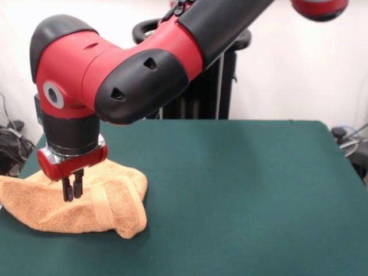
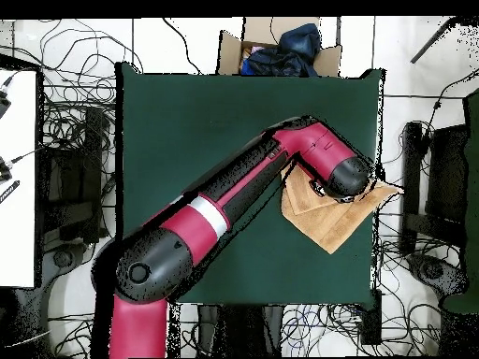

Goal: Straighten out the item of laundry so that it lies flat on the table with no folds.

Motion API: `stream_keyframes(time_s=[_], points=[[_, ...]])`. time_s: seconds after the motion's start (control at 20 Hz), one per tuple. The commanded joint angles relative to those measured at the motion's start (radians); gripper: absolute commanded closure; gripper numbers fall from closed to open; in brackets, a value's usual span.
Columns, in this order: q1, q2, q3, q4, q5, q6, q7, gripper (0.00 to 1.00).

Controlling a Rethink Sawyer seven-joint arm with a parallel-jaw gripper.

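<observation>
The item of laundry [image 1: 98, 204], a peach-tan terry towel, lies bunched and folded over itself at the left of the green table [image 1: 241, 184]; a woven band runs across its front fold. My gripper [image 1: 72, 195] hangs straight down over the towel's middle. Its two black fingers are close together, the tips at the cloth's top surface, and I see no cloth lifted. From overhead the towel [image 2: 327, 220] sits by the right edge of the table [image 2: 187, 131], one corner poking past it. There the red arm head hides my gripper.
My arm stretches diagonally across the table in the overhead view. A cardboard box [image 2: 281, 49] with dark cloth stands past the table's top edge. Cables cover the floor around the table. In the front view a black stand [image 1: 213, 86] rises behind the table.
</observation>
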Motion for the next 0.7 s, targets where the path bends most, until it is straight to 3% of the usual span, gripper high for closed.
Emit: stream_keyframes(time_s=[0.05,0.45,0.7], points=[[-0.008,-0.014,0.115,-0.079,0.082,-0.023,0.252,1.00],[0.016,-0.082,0.140,-0.021,0.143,-0.001,0.212,1.00],[0.034,-0.090,0.154,-0.017,0.166,-0.040,0.298,1.00]])
